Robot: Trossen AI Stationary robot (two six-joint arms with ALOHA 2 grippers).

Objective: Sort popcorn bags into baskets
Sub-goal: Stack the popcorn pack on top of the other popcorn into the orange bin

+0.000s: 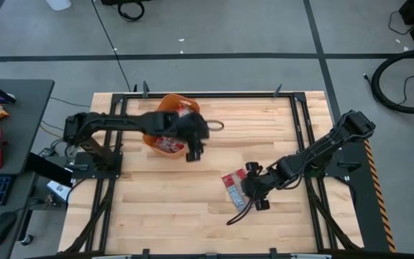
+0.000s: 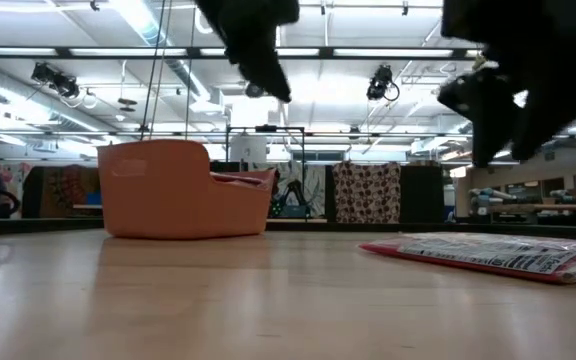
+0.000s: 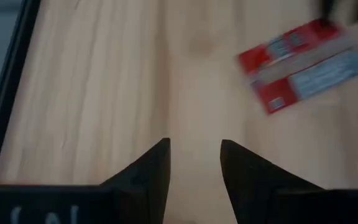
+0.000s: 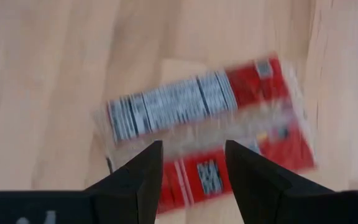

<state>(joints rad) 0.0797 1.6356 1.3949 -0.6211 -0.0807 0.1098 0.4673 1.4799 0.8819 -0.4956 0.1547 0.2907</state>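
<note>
Orange basket (image 1: 165,126) sits toward the far-left part of the wooden table (image 1: 192,208), with red popcorn bags (image 1: 169,144) inside it; the left gripper (image 1: 193,149) hangs just beside its near-right edge, fingers parted and empty. One popcorn bag (image 1: 233,188) lies flat on the wood right of centre, well apart from the basket. Right gripper (image 1: 254,188) is over that bag's right edge, fingers spread, gripping nothing.

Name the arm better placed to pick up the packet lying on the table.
Right. Its open claw hangs directly over the popcorn bag; the left claw, also open, sits beside the orange basket, farther off.
</note>
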